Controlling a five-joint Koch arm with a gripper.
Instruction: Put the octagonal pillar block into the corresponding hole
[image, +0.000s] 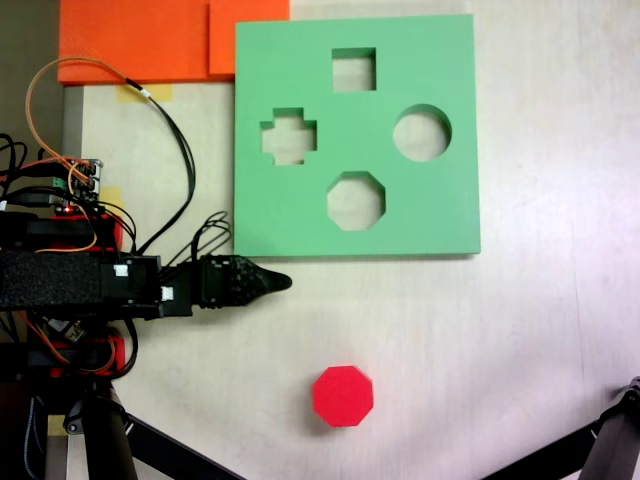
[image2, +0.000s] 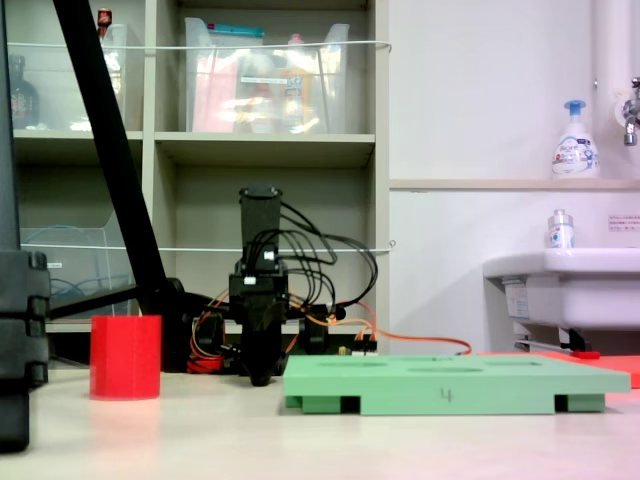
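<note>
In a fixed view from above, the octagonal pillar block (image: 343, 396) stands alone on the pale table (image: 520, 340), eight-sided red top face up, well apart from the green foam board (image: 440, 215) that lies flat toward the top of that picture. The board has four cutouts: a square one (image: 354, 69) near its upper edge, a cross-shaped one (image: 289, 136) on the left, a round one (image: 422, 133) on the right, and the corresponding hole (image: 356, 200), eight-sided, nearest the lower edge, with the table showing through it. The gripper (image: 280, 282) reaches in from the left just below the board's lower left corner, between the board and the block, touching neither; its black tip comes to a single point with no gap visible and nothing between the jaws. In a fixed view at table level, the gripper (image2: 260, 378) slants down with its tip close to the table, the block (image2: 125, 357) to its left and the board (image2: 450, 385) to its right, and here too only one narrow tip shows, so whether the jaws are parted cannot be told. The board's near edge carries a small handwritten "4" (image2: 446, 396). An orange foam sheet (image: 140, 40) lies beyond the board's upper left corner. A pump bottle (image2: 575, 140) with a blue top stands on the ledge above a white sink (image2: 560, 285); its label cannot be read
</note>
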